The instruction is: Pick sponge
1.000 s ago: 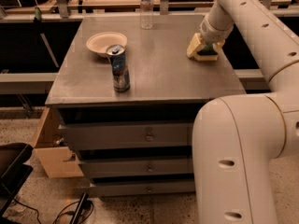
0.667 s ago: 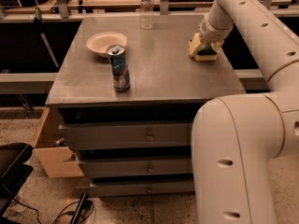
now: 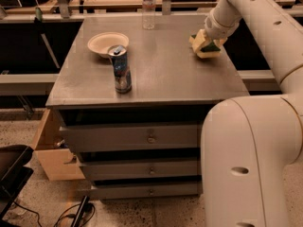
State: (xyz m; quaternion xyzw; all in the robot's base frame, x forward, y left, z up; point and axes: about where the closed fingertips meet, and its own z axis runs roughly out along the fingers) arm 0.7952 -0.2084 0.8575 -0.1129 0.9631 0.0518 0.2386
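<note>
The sponge [image 3: 211, 48] is just above the far right of the grey cabinet top [image 3: 165, 74]. Only a bit of its dark green top and a pale yellow edge show. My gripper [image 3: 204, 45] is closed on the sponge, reaching in from the upper right, and covers most of it. The sponge is held in my gripper, tilted and lifted just off the top.
A white bowl [image 3: 107, 43] sits at the far left, with a blue drink can [image 3: 120, 69] upright just in front of it. A clear plastic bottle [image 3: 149, 6] stands at the back edge. My white arm [image 3: 265, 27] fills the right side. An open wooden drawer [image 3: 52, 150] juts out low on the left.
My gripper has closed on the sponge and lifted it slightly, tilting it.
</note>
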